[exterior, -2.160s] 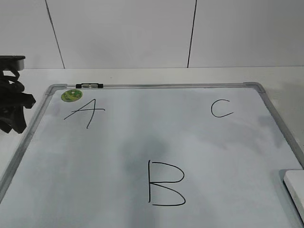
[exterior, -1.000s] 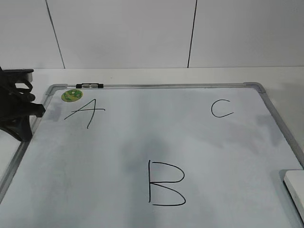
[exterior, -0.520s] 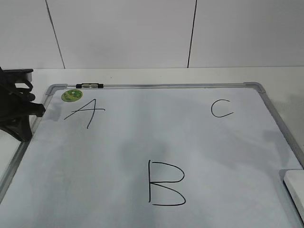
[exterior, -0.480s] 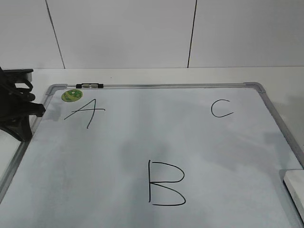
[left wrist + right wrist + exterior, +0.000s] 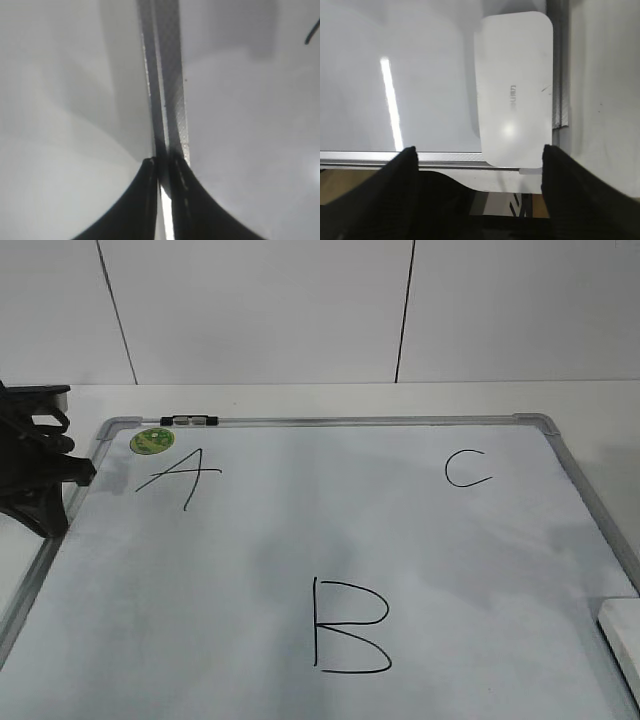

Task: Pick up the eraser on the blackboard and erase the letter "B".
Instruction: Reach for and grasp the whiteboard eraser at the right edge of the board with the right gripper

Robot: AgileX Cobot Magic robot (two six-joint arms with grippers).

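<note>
The blackboard (image 5: 300, 510) lies flat with a grey frame and black letters. The letter "B" (image 5: 348, 626) is drawn at its front middle. The white eraser (image 5: 622, 640) lies on the board's front right corner, cut off by the edge of the exterior view. In the right wrist view the eraser (image 5: 515, 90) lies just ahead of my right gripper (image 5: 479, 152), which is open wide, empty and apart from it. My left gripper (image 5: 50, 515) is shut and empty over the board's left frame (image 5: 170, 100). The right gripper is out of the exterior view.
An "A" (image 5: 183, 475) and a "C" (image 5: 466, 468) are drawn on the far part of the board. A green sticker (image 5: 151, 440) and a small black-and-white marker (image 5: 188, 421) sit at the far left corner. A white tiled wall stands behind the table.
My left arm moved right to the board's left frame, then stayed still. A shadow on the board's right side has drifted toward the eraser.
</note>
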